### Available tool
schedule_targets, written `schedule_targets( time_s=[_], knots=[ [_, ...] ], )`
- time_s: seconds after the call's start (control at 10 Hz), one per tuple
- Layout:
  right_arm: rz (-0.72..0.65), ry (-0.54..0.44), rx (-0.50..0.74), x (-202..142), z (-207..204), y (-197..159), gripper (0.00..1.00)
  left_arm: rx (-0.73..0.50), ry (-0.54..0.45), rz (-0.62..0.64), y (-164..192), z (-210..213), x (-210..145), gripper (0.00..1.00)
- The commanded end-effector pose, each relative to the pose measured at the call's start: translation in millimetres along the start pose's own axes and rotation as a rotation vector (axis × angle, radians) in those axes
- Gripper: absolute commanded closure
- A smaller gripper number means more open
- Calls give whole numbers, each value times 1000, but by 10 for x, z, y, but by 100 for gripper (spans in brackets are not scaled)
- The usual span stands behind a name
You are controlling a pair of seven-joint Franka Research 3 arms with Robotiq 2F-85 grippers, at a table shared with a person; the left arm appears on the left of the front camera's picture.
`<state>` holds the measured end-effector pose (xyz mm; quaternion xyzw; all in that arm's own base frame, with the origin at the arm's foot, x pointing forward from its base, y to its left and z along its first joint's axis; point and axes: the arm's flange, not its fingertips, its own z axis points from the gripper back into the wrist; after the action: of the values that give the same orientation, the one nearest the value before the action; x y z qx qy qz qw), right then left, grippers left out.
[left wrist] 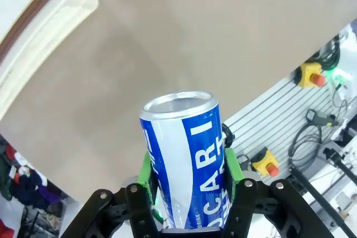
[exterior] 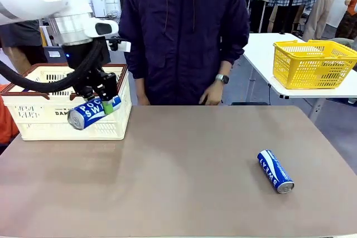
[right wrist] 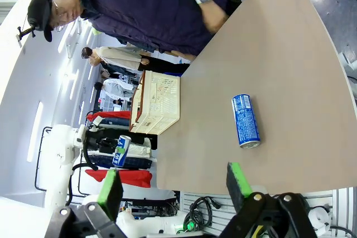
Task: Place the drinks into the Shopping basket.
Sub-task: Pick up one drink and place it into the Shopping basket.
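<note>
The blue can (exterior: 93,112) sits in my left tool (exterior: 104,104), whose green pads are clamped on its sides. In the left wrist view, the can (left wrist: 184,132) rises between the pads with its silver top pointing away from my wrist. From the front it hangs tilted, silver top down to the left, clear of the counter (exterior: 178,160) and in front of the near wall of the Shopping basket (exterior: 42,126). My wrist view shows bare counter under the can and the basket's corner off to one side.

The second blue can (exterior: 275,171) lies on its side on the counter's right half, well apart from the basket. My right tool (right wrist: 174,182) has its jaws spread wide with nothing between them, and it points nearly level out across the counter, with that can (right wrist: 245,121) in its view.

A person in a dark jacket stands at the far edge, one hand (exterior: 215,94) hanging just above the counter. Behind to the right, a yellow mesh basket (exterior: 312,62) stands on a white counter.
</note>
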<state>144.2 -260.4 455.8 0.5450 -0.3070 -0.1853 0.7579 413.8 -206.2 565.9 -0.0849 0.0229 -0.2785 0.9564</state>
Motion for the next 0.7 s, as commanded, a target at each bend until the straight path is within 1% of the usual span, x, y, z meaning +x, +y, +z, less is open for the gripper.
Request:
schedule_targets(
  time_s=[0.0, 0.1, 0.2, 0.3, 0.4, 0.5, 0.6],
  knots=[
    [25, -23, 25, 31, 2, 37, 0, 18, -62, 126, 504, 587, 206, 100],
    [25, -23, 25, 31, 2, 37, 0, 40, -113, 137, 859, 889, 459, 100],
    [25, -23, 25, 31, 2, 37, 0, 12, -150, 158, 1290, 1087, 719, 100],
    [25, -23, 25, 31, 2, 37, 0, 61, -141, 226, 1586, 1128, 911, 100],
    [25, -23, 25, 31, 2, 37, 0, 76, -132, 213, 1977, 1090, 1165, 100],
    [25, -23, 25, 31, 2, 37, 0, 88, -195, 247, 2270, 1012, 1309, 100],
    [25, -23, 25, 31, 2, 37, 0, 121, -236, 292, 2471, 864, 1411, 100]
  ],
)
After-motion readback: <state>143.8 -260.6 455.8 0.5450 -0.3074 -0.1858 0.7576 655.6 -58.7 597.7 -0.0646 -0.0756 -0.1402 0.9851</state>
